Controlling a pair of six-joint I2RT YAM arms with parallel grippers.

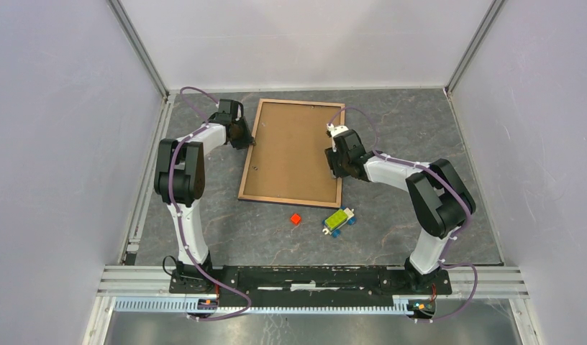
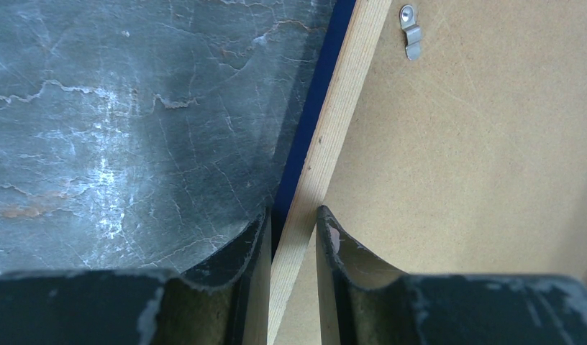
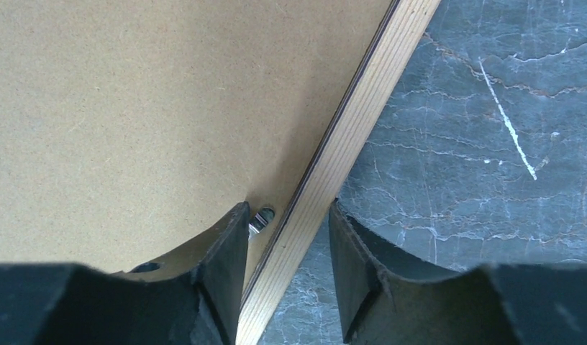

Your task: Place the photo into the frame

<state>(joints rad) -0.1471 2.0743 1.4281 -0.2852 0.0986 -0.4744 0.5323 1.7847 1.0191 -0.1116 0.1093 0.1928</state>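
The frame (image 1: 287,202) lies back side up in the middle of the table, with a plain brown backing board (image 1: 294,151) filling it. My left gripper (image 1: 246,142) is shut on the frame's left wooden rail (image 2: 341,108); the wrist view shows the strip pinched between both fingers (image 2: 292,215). A strip of dark blue shows under that rail. My right gripper (image 1: 336,171) straddles the right rail (image 3: 362,108), open (image 3: 289,212), with a gap at the inner finger. A small metal tab (image 3: 260,218) sits by its inner finger. The photo is hidden.
A small red cube (image 1: 296,218) and a green-yellow toy car (image 1: 339,221) lie on the dark marble tabletop just in front of the frame. Another metal tab (image 2: 411,32) sits on the backing board. White walls enclose the table on three sides.
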